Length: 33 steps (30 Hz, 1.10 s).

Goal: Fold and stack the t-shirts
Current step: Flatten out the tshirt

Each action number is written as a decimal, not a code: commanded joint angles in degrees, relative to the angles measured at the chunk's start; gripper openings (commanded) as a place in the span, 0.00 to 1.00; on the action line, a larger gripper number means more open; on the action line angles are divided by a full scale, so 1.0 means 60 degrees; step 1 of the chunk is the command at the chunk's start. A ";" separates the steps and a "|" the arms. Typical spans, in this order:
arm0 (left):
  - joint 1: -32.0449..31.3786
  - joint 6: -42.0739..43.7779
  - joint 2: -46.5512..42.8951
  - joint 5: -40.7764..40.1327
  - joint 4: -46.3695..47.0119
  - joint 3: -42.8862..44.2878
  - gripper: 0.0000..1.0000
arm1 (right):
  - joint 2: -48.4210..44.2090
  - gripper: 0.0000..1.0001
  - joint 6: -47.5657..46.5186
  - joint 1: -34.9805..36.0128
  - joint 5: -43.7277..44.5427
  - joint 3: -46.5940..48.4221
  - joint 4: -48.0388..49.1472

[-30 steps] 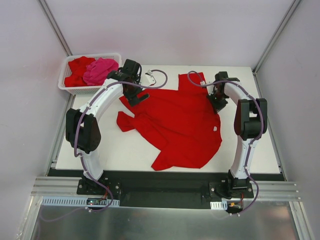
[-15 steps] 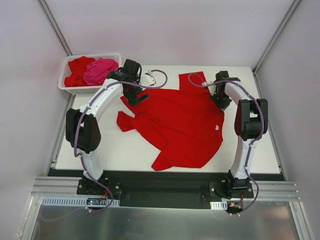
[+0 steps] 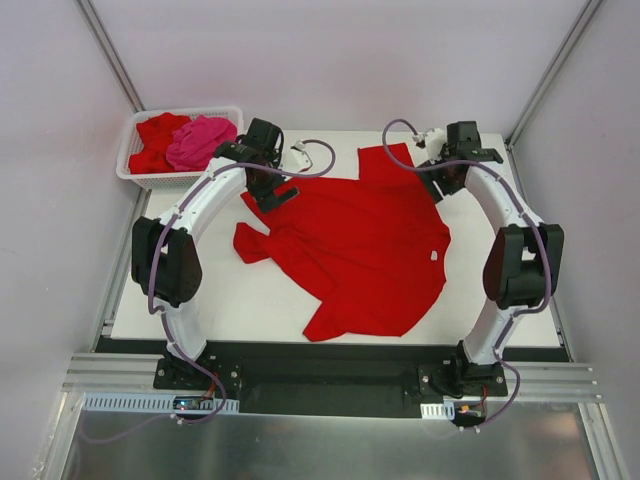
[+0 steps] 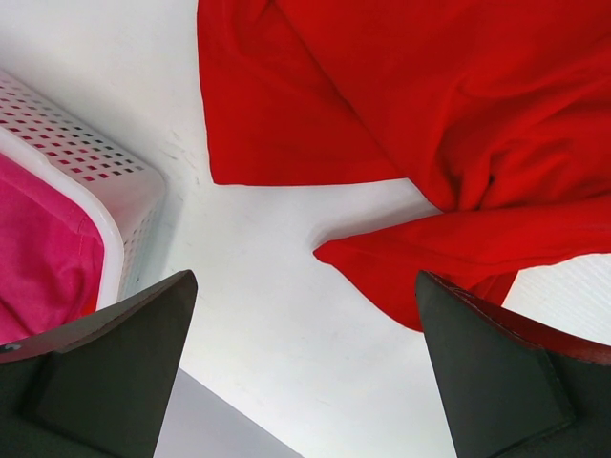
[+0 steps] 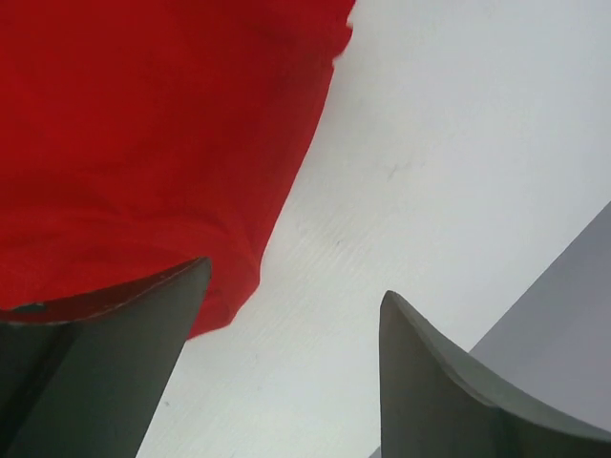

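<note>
**Position of items.** One red t-shirt (image 3: 360, 245) lies spread on the worktop (image 3: 230, 300), centre of the overhead view. It sits crooked, with a sleeve bunched at the left. A pink t-shirt (image 3: 200, 140) and a bundled red t-shirt (image 3: 155, 140) sit in the white basket (image 3: 135, 178) at upper left. Nothing is folded or stacked yet.

**Claws.** The left claw (image 4: 304, 286) is released, its fingers wide apart, with only worktop and loose cloth below. The right claw (image 5: 296, 281) is also released and grasps nothing.

**Risks.**
- The right claw's gap hangs mostly over bare worktop, with the cloth edge under one finger only. Closing there would likely miss the cloth or pinch a thin sliver that slips out when pulled.
- The left claw works just beside the basket corner. A careless sweep could knock or drag the basket.
- The garment is skewed and creased. A fold started without squaring it would probably come out lopsided.
- The shirt's lower corner lies near the worktop's bottom edge, so a pull toward the arms could draw it over.

**Differences between views.** Only the overhead view gives the shirt's whole outline, its small white label (image 3: 433, 257) at the right, and what the basket holds. It does not show clearly how the fingers stand. The wrist views settle that both gaps are empty. The left wrist view alone shows the doubled-over sleeve and how near the basket wall is. The right wrist view alone shows exactly where the hem runs against the finger.
</note>
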 commanded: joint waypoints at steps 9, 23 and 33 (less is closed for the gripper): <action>0.0177 -0.0467 0.0041 0.0441 -0.0281 0.0391 0.99 | 0.2808 0.70 0.0587 0.0399 -0.4003 0.3015 -0.1205; 0.0162 -0.0071 -0.0355 0.0133 -0.0296 -0.0078 0.99 | 0.4544 0.69 0.0149 0.1336 -0.3862 0.4696 -0.3184; 0.0162 -0.0071 -0.0385 -0.0116 -0.0296 -0.0268 0.99 | 0.5378 0.69 -0.0789 0.1498 -0.1887 0.5339 -0.3831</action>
